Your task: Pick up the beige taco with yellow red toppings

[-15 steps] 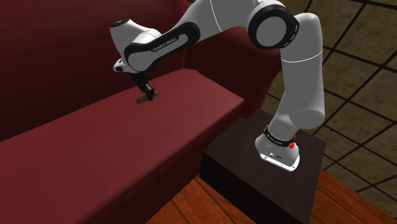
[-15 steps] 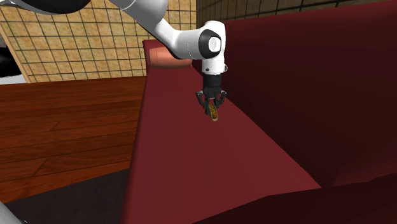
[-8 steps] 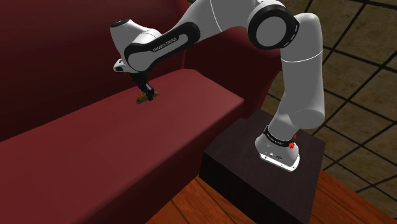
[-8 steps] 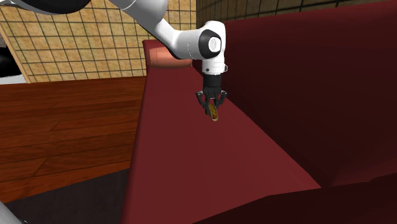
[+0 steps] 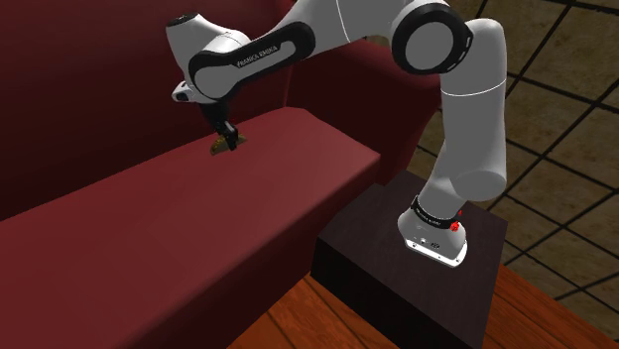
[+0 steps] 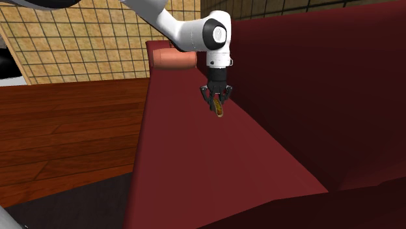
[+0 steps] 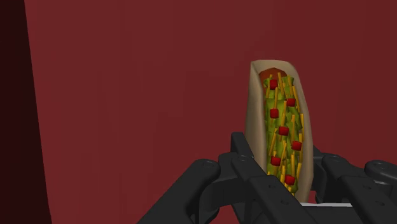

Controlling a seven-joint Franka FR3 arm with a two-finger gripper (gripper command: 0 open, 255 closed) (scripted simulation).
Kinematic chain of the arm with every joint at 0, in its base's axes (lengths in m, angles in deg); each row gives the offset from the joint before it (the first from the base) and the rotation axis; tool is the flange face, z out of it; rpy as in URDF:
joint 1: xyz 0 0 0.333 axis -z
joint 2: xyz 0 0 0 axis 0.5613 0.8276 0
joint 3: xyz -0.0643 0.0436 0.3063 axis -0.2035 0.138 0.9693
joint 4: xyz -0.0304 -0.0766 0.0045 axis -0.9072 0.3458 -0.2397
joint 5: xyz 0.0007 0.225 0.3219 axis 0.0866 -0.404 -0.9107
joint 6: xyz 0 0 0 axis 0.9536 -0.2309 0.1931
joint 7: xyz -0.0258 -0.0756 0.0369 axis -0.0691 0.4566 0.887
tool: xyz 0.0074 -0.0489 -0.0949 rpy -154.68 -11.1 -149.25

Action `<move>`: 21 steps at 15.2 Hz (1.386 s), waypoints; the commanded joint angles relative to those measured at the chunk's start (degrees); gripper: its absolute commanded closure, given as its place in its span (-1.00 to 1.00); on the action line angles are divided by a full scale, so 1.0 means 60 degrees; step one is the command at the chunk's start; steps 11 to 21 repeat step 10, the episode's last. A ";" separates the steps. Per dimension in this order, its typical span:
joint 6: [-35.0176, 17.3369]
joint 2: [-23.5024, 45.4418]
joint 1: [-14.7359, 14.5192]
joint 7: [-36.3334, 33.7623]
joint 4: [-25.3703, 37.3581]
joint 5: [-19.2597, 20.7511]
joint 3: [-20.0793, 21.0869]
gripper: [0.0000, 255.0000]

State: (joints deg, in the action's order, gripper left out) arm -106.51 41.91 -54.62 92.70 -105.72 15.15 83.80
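Observation:
A beige taco with yellow strips, green bits and red cubes stands clasped between my black fingers, its open edge facing the wrist camera. My gripper is shut on its lower end. In the shoulder view the gripper hangs just over the dark red sofa seat, the taco a small brownish shape at its tips. The second exterior view shows the gripper pointing down with the taco a little above the cushion.
The sofa backrest rises behind the gripper. An armrest with a lighter end lies beyond it. My dark stand sits beside the sofa on a wooden floor.
The gripper has risen a little with the taco in it, lifting it off the seat cushion. The fingers stay shut on it.

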 commanded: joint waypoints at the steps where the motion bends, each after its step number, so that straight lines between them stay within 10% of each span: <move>1: 0.0234 -0.0090 0.0014 0.0045 0.0145 -0.0019 0.0002 1.00; 21: 0.1035 -0.0321 0.0006 0.0121 0.0720 -0.0069 0.0022 1.00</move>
